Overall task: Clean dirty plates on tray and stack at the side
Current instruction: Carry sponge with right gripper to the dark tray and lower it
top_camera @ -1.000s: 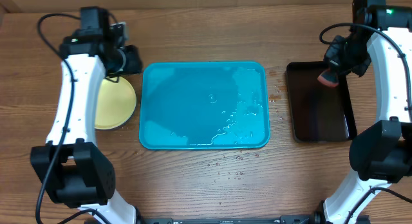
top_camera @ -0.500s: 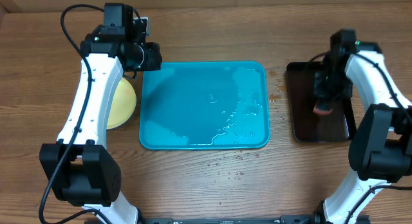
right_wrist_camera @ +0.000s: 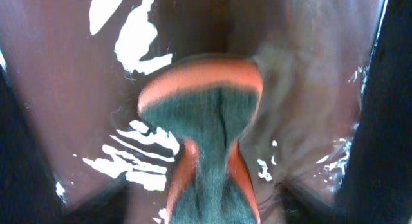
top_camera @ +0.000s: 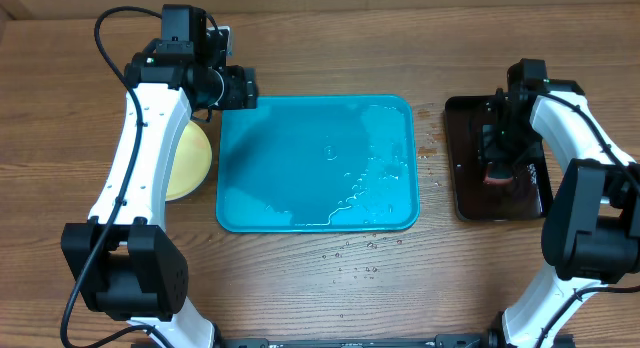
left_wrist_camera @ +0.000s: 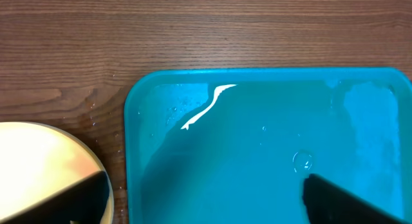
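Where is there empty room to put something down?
The blue tray is bare, though wet. Open table runs along the near edge in front of it, with some drops, and along the far edge behind it. Crowded: the left side, where the plate sits under the left arm, and the black tray, where the right gripper hovers over the sponge.

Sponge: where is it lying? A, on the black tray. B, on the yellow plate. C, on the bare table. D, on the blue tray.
A: the sponge lies on the black tray, which sits to the right of the blue tray.
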You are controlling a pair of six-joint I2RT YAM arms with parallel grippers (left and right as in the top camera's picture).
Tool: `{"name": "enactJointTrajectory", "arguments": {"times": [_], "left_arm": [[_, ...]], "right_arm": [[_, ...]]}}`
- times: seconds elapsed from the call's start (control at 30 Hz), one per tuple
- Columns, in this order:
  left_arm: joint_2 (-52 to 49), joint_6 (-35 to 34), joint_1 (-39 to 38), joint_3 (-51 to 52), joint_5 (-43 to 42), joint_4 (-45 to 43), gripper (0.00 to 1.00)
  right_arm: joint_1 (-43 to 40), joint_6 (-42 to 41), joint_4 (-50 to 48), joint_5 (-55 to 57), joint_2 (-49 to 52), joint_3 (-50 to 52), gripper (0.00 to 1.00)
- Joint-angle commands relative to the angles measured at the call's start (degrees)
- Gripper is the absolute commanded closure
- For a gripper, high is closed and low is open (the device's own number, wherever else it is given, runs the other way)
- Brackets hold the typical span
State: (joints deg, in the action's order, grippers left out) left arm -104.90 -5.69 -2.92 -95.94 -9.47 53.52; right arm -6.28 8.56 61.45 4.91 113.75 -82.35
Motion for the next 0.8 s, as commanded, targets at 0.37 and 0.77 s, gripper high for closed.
{"name": "enactJointTrajectory", "arguments": {"times": [0.37,0.77], "left_arm": [[0.98,0.39,0.04,-0.59,-0.46,-0.17,0.00],[0.98,0.39,0.04,-0.59,-0.46,-0.17,0.00]], "right_arm": [[0.22,-2.58,20.22,-11.37,-8.33,-30.45,0.00],[0.22,-2.62,30.27,-22.03,-22.10,-40.33,0.00]]}}
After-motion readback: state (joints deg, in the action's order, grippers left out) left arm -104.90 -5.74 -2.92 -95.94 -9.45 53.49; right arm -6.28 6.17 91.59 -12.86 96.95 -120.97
